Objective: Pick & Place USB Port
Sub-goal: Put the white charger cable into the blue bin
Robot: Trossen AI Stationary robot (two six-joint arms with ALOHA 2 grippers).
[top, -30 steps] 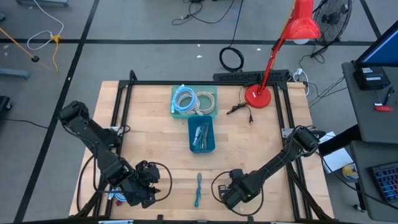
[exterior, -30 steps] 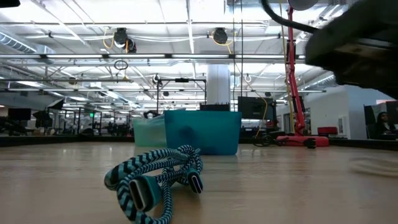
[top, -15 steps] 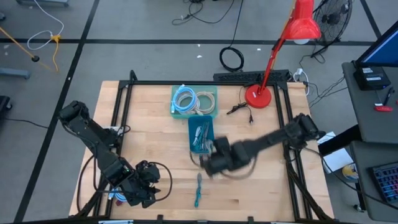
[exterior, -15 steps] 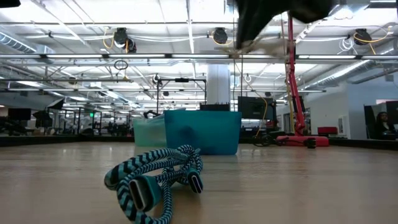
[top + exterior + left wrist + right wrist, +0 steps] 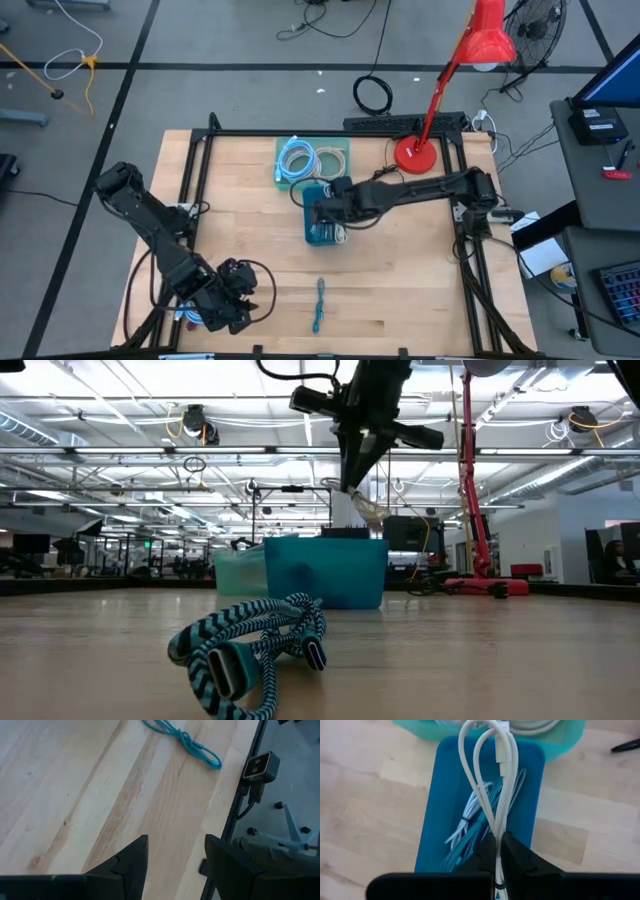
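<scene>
Now the right gripper [image 5: 499, 851] hangs over the deep blue plastic bin [image 5: 441, 805], fingers pinched on a looped white USB cable [image 5: 504, 785]; the left gripper [image 5: 176, 857] waits spread apart near the table's front-left corner.

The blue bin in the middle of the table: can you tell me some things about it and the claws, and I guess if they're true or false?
1. The right claw is pinching a white cable above the blue bin. True.
2. The blue bin is empty. False: teal and white cables already lie inside it.
3. A teal braided cable lies on the wood table, outside the bins. True.
4. The left claw is holding the teal braided cable. False: it is open with nothing in it, and that cable lies farther off.
5. The red lamp stands inside the blue bin. False: its base sits on the table beside the bins.
</scene>
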